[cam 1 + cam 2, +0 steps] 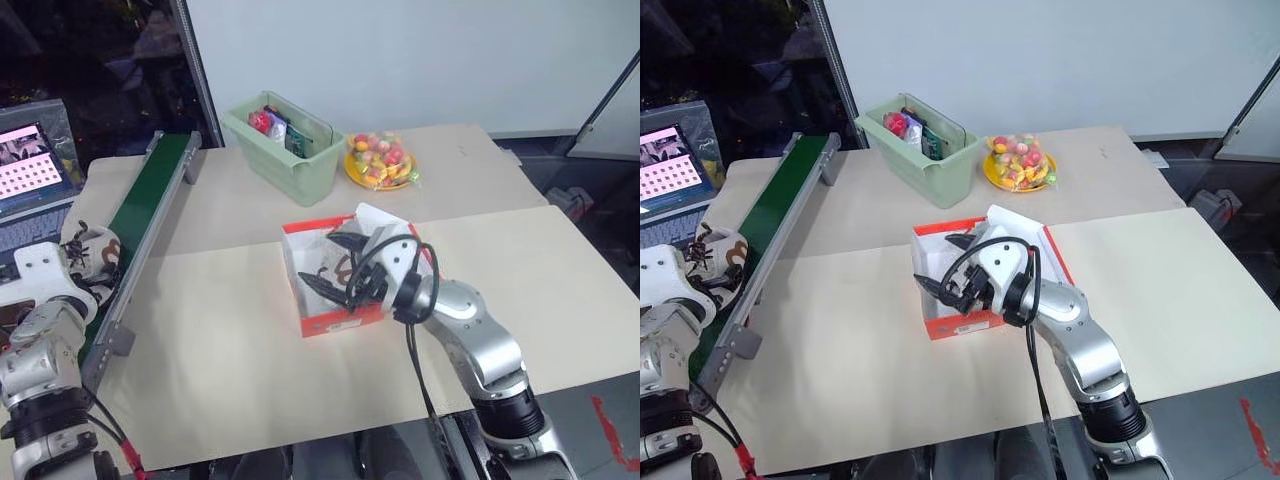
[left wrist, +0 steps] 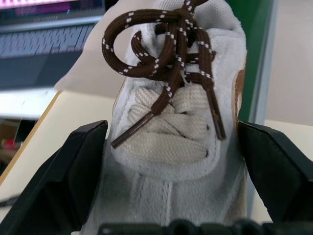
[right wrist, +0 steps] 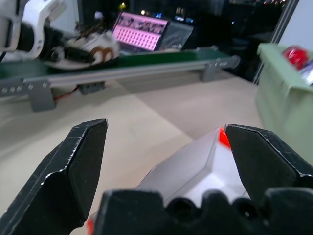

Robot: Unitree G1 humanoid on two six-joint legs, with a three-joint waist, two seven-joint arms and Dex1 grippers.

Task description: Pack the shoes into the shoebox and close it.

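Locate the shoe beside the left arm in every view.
Left eye view: shoe at the far left, beside the green belt.
Right eye view: shoe at the far left, beside the belt.
Left wrist view: shoe in the centre, brown laces on top.
Right wrist view: shoe at the upper left, at the belt.
Shared landmark: the green belt.

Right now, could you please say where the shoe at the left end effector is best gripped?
Probably across the shoe at midfoot, pinching its two long sides from the toe end, as the left end effector is lined up. Those sides run parallel; the loose brown laces offer no hold.
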